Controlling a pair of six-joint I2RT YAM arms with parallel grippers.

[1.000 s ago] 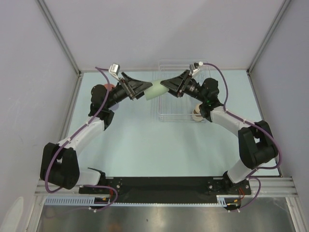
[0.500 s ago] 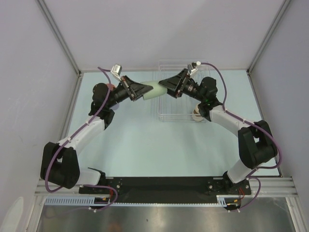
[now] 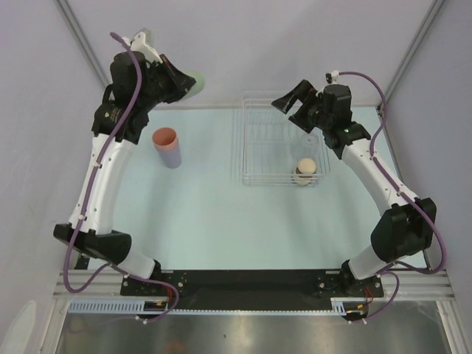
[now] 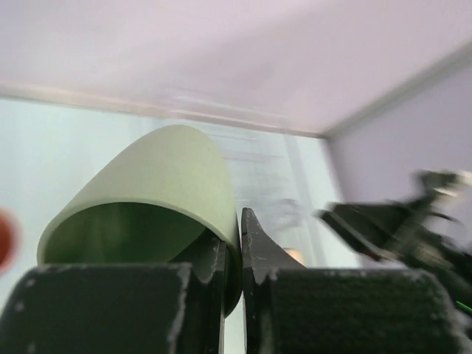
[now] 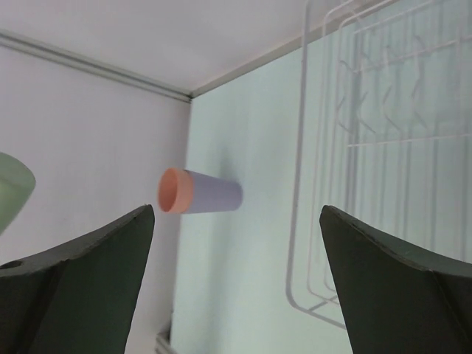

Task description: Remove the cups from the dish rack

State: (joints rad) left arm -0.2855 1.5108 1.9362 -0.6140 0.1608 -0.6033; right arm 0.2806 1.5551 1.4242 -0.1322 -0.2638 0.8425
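Smooth matt green cup [image 4: 162,177]; white wire dish rack [image 3: 244,144].

in the left wrist view the dish rack [image 4: 251,158] was a blurred smear at centre, the salmon-red cup [image 4: 4,232] cut by the left edge. the right wrist view's left edge cropped the green cup [image 5: 11,188].
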